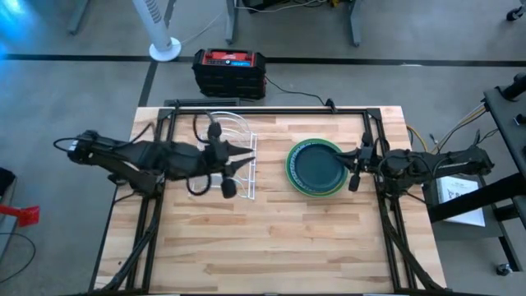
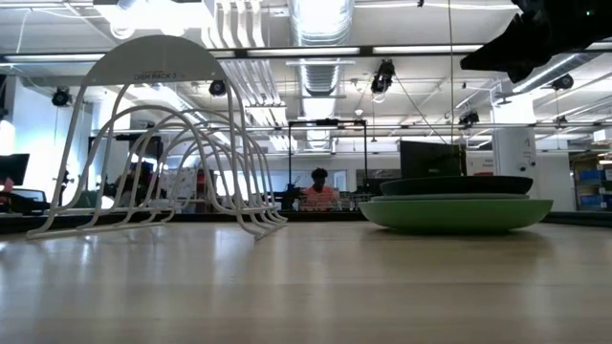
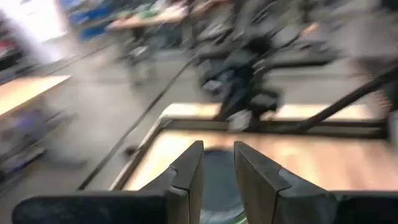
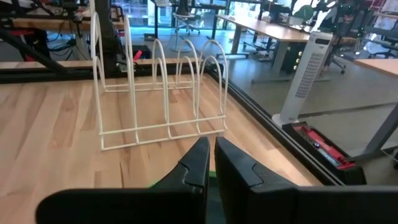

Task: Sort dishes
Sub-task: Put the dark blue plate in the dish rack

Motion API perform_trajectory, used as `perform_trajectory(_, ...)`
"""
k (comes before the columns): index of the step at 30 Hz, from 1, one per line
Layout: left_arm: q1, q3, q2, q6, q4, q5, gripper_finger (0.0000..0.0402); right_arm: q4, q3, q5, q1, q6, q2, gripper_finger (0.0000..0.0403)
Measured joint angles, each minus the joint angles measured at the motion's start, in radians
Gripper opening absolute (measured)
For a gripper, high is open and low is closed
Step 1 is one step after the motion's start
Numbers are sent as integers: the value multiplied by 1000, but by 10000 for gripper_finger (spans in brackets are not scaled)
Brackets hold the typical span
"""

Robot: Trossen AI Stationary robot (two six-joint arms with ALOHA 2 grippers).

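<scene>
A stack of dishes (image 1: 316, 167) lies flat on the table right of centre, with a dark teal plate (image 2: 457, 185) on top and a green plate (image 2: 454, 212) under it. The white wire rack (image 1: 238, 156) stands left of centre with no plate in it. My left gripper (image 1: 246, 153) hovers high over the rack and points toward the dishes. Its fingers (image 3: 217, 155) stand a little apart with nothing between them. My right gripper (image 1: 355, 161) is shut and empty above the stack's right rim, pointing toward the rack (image 4: 158, 93).
A black frame runs along the table's far and side edges (image 1: 271, 108). Bare wood lies across the near half of the table (image 1: 271, 238). A red and black box (image 1: 230, 70) and a white fan base (image 1: 164, 49) stand on the floor beyond the far edge.
</scene>
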Motion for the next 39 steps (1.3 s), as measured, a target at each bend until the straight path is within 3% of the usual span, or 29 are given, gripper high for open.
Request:
perform_trajectory(3, -27, 77, 65, -79, -130, -82, 77, -17, -1, -1, 0, 9, 0, 18)
perform_trajectory(14, -92, 216, 217, -295, -368, -89, 77, -135, -4, -16, 0, 118, 0, 18)
perform_trajectory(22, -169, 205, 225, -532, -482, -171, 77, -171, -4, -172, 0, 182, 24, 18)
perform_trajectory(30, -261, 200, 226, -616, -495, -313, 77, -177, -7, -242, 1, 222, 150, 18)
perform_trajectory(39, -335, 199, 226, -740, -584, -473, 77, -173, 0, -248, 1, 220, 328, 18)
